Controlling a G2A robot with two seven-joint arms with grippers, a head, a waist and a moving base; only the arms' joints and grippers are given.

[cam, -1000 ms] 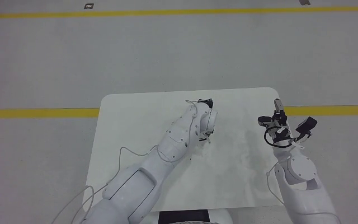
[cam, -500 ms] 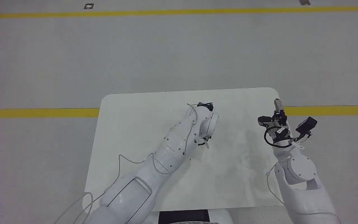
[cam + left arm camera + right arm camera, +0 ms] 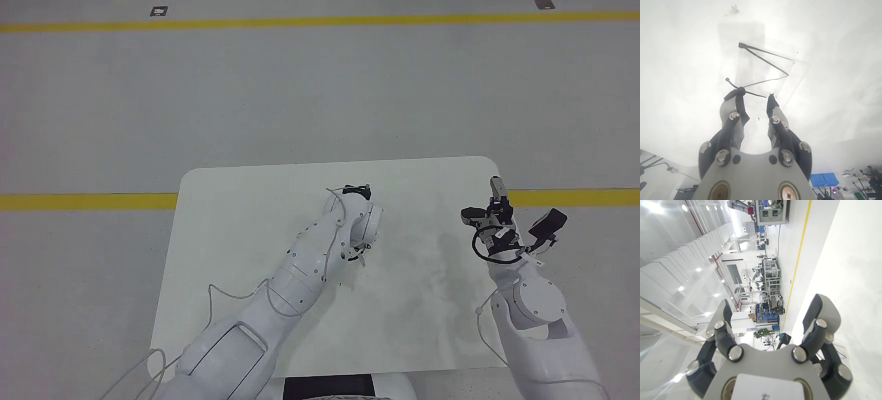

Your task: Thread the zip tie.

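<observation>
Your zip tie lies at the tips of the left end effector. Its head is just outside one finger and its tail crosses the gap toward the other. A longer black strand bends beyond it over a clear sheet. The jaws stand moderately apart, gripping nothing. Head and tail look free, so the threading seems still to do. Your right end effector is wide, empty and well apart, by the table edge.

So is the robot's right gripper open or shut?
Open. In the right wrist view the right gripper has its two fingers wide apart with nothing between them.
</observation>
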